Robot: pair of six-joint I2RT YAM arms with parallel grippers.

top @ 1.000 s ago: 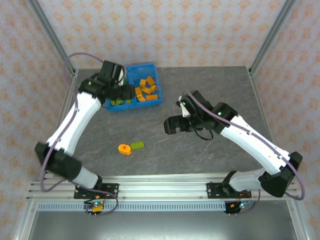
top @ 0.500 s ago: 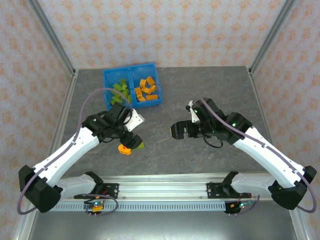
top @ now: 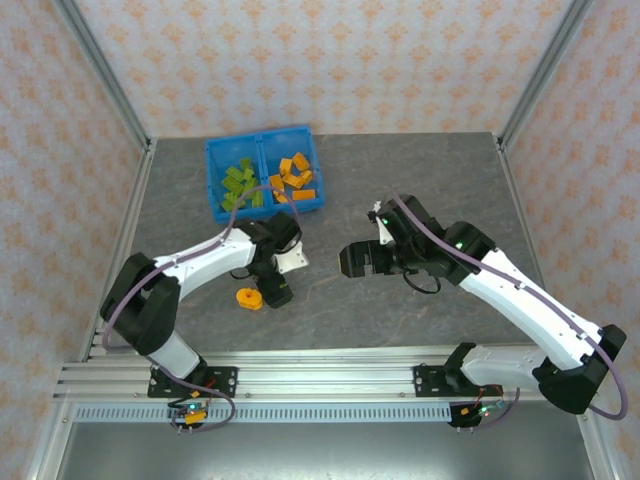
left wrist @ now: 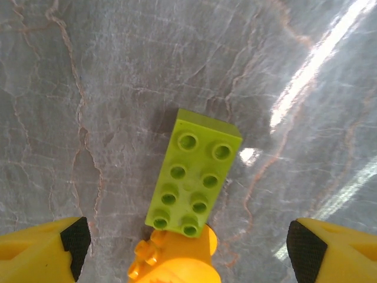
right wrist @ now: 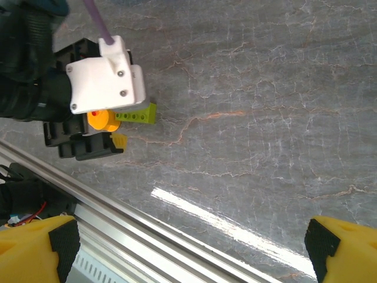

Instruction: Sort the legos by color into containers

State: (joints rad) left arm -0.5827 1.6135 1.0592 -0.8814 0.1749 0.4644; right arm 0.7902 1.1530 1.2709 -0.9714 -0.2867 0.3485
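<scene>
White-shelled arms point(top: 200, 262) with black joints, looping purple cables point(right wrist: 97, 20) and yellow jaws bearing black pads point(left wrist: 76, 239).

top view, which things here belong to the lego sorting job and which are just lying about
Job: blue bin, green bricks in its left compartment, orange bricks in its right, loose green brick, round orange piece.
Just there: aluminium rail, frame post, patterned wall.
</scene>
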